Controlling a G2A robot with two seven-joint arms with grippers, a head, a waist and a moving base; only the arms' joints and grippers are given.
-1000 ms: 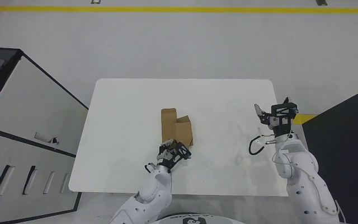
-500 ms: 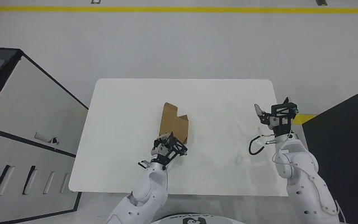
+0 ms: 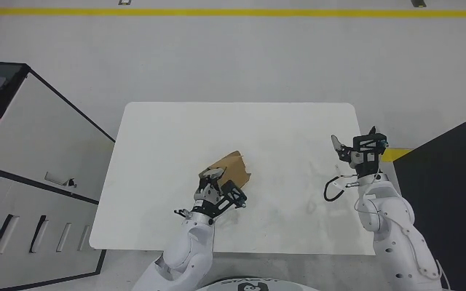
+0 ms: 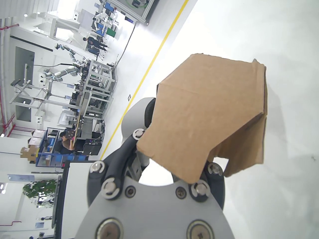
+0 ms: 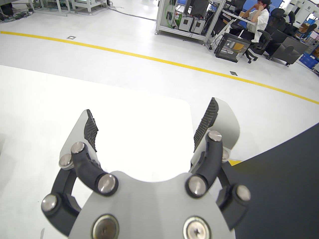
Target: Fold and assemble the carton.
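**Left end effector grips the carton, right one hangs open**

The left arm stands at the near edge of the worktop [image 3: 291,124], forearm angled toward the middle. Its end effector [image 3: 215,183] is clamped on one flap of the brown carton [image 4: 211,110]. The carton is partly opened and tilted, just near of the worktop's middle. The right arm is bent at the right edge, well apart from the carton. Its end effector [image 5: 152,123] is spread wide, with nothing between the ribbed pads [image 5: 89,128].
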